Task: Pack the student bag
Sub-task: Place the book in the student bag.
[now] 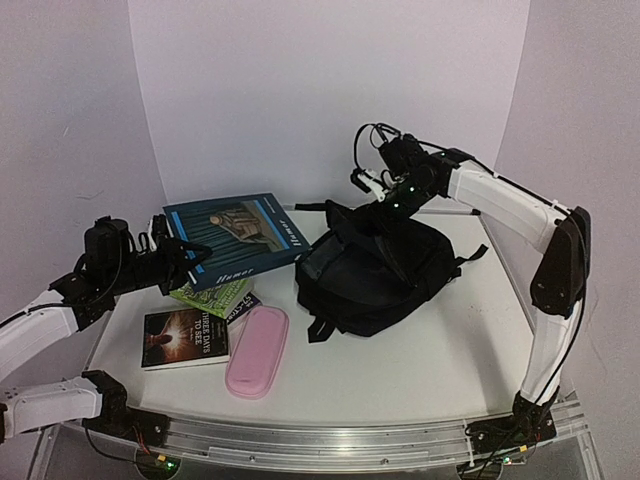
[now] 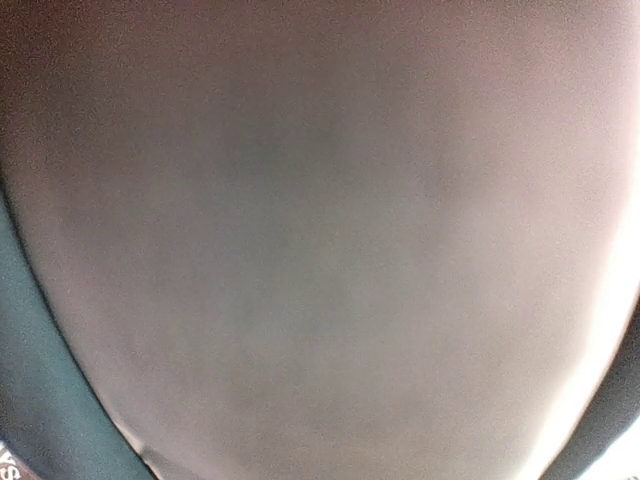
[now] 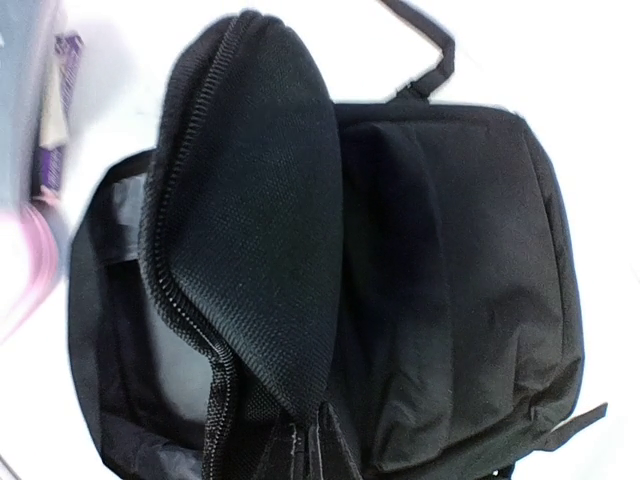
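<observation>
The student bag [image 1: 375, 272] is a black backpack lying at the table's middle right, its zip open. My right gripper [image 1: 372, 186] is shut on the bag's top flap [image 3: 255, 190] and holds it lifted, so the grey lining of the opening [image 3: 175, 370] shows in the right wrist view. My left gripper [image 1: 176, 256] is shut on the left edge of a blue hardcover book [image 1: 236, 238] and holds it tilted above the table, left of the bag. The left wrist view is filled by a blurred pale surface [image 2: 320, 240] close to the lens; its fingers do not show there.
A pink pencil case [image 1: 258, 351] lies at the front middle. A dark paperback [image 1: 185, 337] lies left of it, with a green book [image 1: 213, 296] and a purple-edged book [image 1: 243, 306] behind. The bag's straps [image 1: 468, 256] trail to the right.
</observation>
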